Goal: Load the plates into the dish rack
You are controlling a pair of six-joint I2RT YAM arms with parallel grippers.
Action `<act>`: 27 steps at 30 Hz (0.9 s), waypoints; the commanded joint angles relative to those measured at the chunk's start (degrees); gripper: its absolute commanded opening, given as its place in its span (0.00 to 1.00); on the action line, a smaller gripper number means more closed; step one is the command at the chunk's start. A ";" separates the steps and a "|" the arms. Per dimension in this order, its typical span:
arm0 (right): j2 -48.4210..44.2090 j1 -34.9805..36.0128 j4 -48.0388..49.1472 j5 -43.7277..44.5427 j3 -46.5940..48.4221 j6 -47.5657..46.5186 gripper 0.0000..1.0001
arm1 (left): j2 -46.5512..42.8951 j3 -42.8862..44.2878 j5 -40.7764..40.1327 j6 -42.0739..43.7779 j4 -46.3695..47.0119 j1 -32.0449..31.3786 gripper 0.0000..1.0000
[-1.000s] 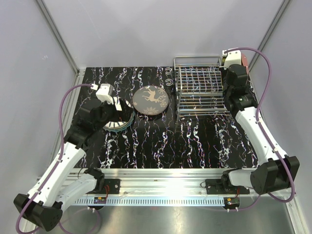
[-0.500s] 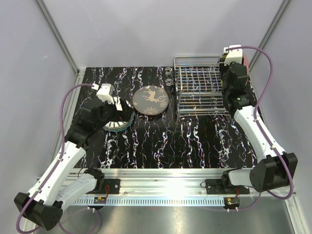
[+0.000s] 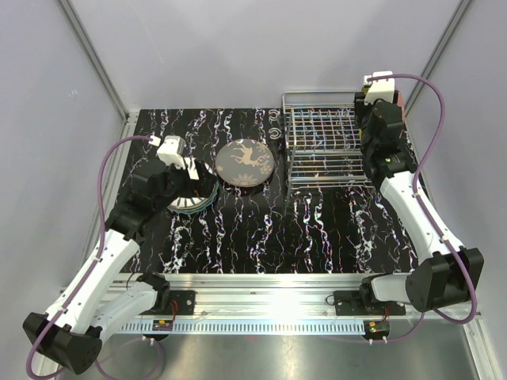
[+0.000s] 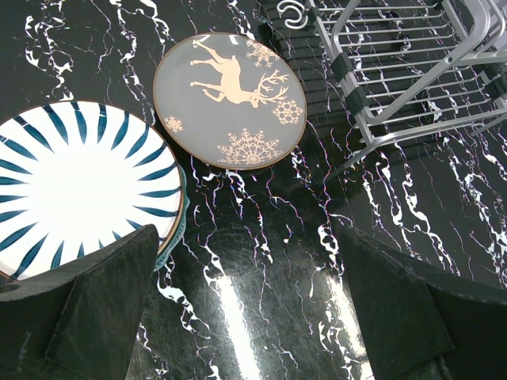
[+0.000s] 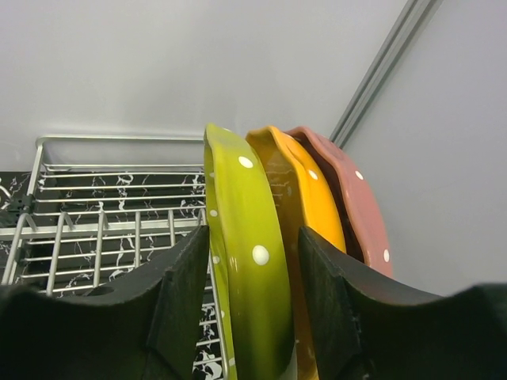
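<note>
R gripper (image 5: 253, 233) is at the far-right end of the dish rack (image 5: 95, 206), jaws straddling the rim of the yellow-green plate (image 5: 238, 237). They're parted, w/ a gap showing on the orange side, so I read it as let go, not gripping. That plate stands on edge in the rack. The orange plate (image 5: 305, 190) is just beside it on the right, and the pink plate (image 5: 348, 190) is beyond that. All three face left-right, rims running near-far.

L gripper (image 4: 245, 229) is spread wide, holding nothing, hovering over the left of the worktop (image 4: 261, 317). The striped plate (image 4: 75, 186) lies flat just left of it, on top of a teal plate (image 4: 179, 226) whose edge peeks out. The deer plate (image 4: 230, 99) lies flat farther on, btw the stack and the rack.

Key relation imo: the plates left to load all sit left of the rack, well apart from the R arm and right by the L arm. So L is nearer for the next pick. R prob just needs to rise straight up in the plate's own plane, w/o nudging the orange one.

Vs a sec ago: in the top view the R wrist sits a touch farther back. L arm, stack and deer plate haven't moved.
</note>
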 commanded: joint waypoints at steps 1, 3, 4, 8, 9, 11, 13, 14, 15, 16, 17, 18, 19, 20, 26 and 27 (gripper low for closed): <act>-1.08 -0.41 3.02 2.34 3.75 -0.80 0.57 | 0.10 0.48 1.14 1.04 1.95 0.13 0.99; -1.08 -0.41 2.94 2.87 4.45 -1.42 0.59 | 0.10 0.48 1.14 1.04 1.95 0.13 0.99; -1.00 -0.50 2.85 3.13 4.71 -1.51 0.60 | 0.01 0.48 1.14 1.04 1.95 0.13 0.99; -0.21 -0.50 2.59 3.75 6.11 -2.12 0.63 | -0.16 0.48 1.05 1.04 1.95 0.13 0.99; -0.12 -0.50 2.50 3.92 6.38 -2.12 0.64 | -0.16 0.40 1.05 1.04 1.95 0.13 0.99; 0.50 -0.41 2.41 3.92 7.17 -2.04 0.64 | -0.16 0.48 0.96 1.04 1.95 0.13 0.99; 1.11 -0.67 2.41 3.75 7.70 -1.95 0.65 | -0.25 0.48 0.96 1.13 1.95 0.04 0.99; 1.29 -0.59 2.41 3.57 7.88 -1.86 0.65 | -0.25 0.48 1.05 1.13 1.95 0.13 0.99; 1.55 -0.59 2.41 3.49 7.96 -1.86 0.66 | -0.16 0.57 0.97 1.13 1.95 0.13 0.99; 1.81 -0.59 2.41 3.31 7.88 -1.69 0.66 | -0.25 0.57 0.96 1.13 2.04 0.04 0.99; 1.90 -0.59 2.50 3.13 7.88 -1.69 0.66 | -0.16 0.48 0.96 1.13 1.95 0.13 0.99; 1.99 -0.67 2.50 3.13 7.70 -1.60 0.66 | -0.25 0.48 1.05 1.13 1.95 0.13 0.99; 2.25 -0.67 2.58 3.13 7.35 -1.25 0.66 | -0.25 0.57 1.05 1.21 1.87 0.13 0.99; 2.26 -0.67 2.76 2.96 7.18 -1.25 0.66 | -0.25 0.48 1.05 1.22 1.95 0.13 0.99; 2.35 -0.67 8.63 1.47 3.05 -2.82 0.68 | -0.25 0.66 1.05 1.39 1.86 0.13 0.99; 2.26 -0.67 12.65 1.12 1.83 -3.35 0.68 | -0.34 0.57 1.14 1.30 1.86 0.13 0.99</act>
